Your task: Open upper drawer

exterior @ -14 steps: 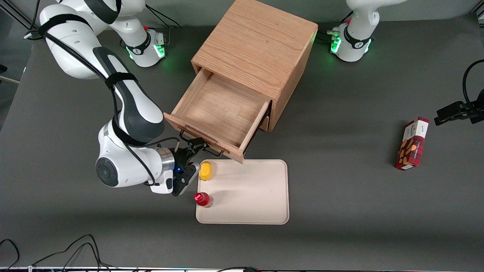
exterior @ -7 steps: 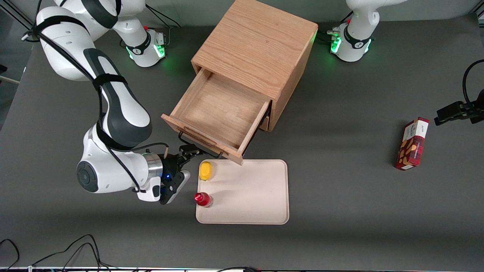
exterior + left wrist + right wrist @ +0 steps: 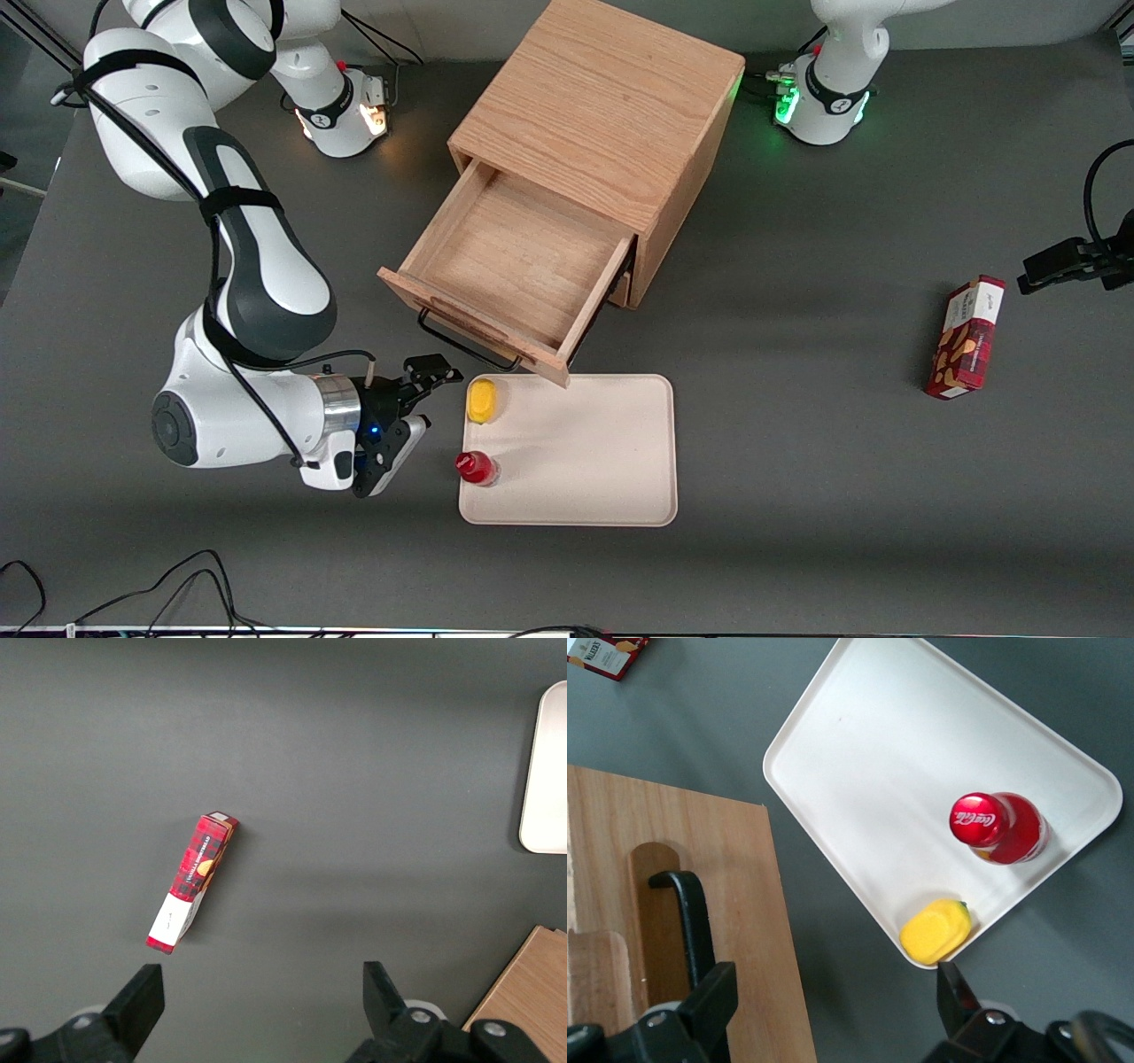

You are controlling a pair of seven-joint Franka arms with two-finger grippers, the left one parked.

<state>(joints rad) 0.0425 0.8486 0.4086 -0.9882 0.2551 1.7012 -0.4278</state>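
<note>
The light oak cabinet (image 3: 602, 133) stands at the middle of the table. Its upper drawer (image 3: 509, 266) is pulled far out and is empty inside. The black bar handle (image 3: 465, 341) runs under the drawer's front edge; it also shows in the right wrist view (image 3: 691, 921) on the wooden front (image 3: 744, 930). My right gripper (image 3: 431, 377) is open and empty, a little nearer the front camera than the handle and apart from it, beside the tray's corner. Its fingers (image 3: 713, 1001) stand wide apart.
A cream tray (image 3: 585, 461) lies in front of the drawer, holding a yellow object (image 3: 482, 400) and a red-capped bottle (image 3: 474, 467). A red snack box (image 3: 966, 337) lies toward the parked arm's end of the table. Cables run along the front edge.
My gripper has let go of the handle and drawn back from the drawer, toward the working arm's end of the table. The drawer stays open.
</note>
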